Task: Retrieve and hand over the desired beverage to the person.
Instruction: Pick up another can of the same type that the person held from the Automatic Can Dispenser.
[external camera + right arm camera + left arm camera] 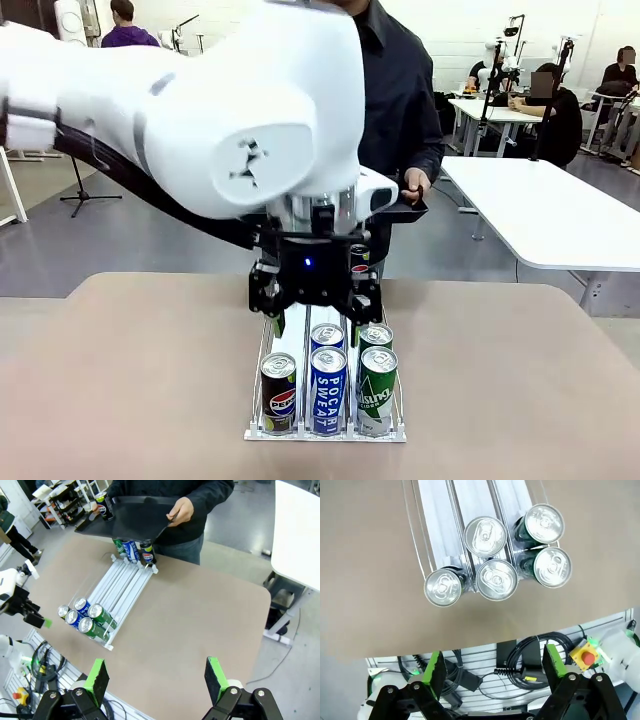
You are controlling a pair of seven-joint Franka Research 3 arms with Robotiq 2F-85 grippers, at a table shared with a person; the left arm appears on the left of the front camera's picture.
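The handover has not begun: no can has left the rack [300, 434], which lies on the bench [120, 380] between robot and person [400, 90]. The left gripper [493, 660] hangs above the rack's near end, jaws spread wide and empty, looking straight down on what stands there: one Pepsi can [442, 586] alone in its lane, two blue Pocari Sweat cans [496, 579] one behind the other in the middle lane, and two green cans [551, 566] in the third lane. In the wrist view it sits a little short of the rack's near end rather than centred on any one can, so I judge this to be the approach stage. Which drink is wanted cannot be read from the frames. At the rack's far end stand three more cans [132, 550]. Just beyond that end the person holds a black tray [140, 515] in one hand [181, 511], with what looks like a further Pepsi can [103, 507] on it. The right gripper [156, 667] hangs high, well back from the rack, likewise spread and empty. Left to do: settle over the wanted can, close on it, lift it clear of the rack and carry it past the far end to the person.
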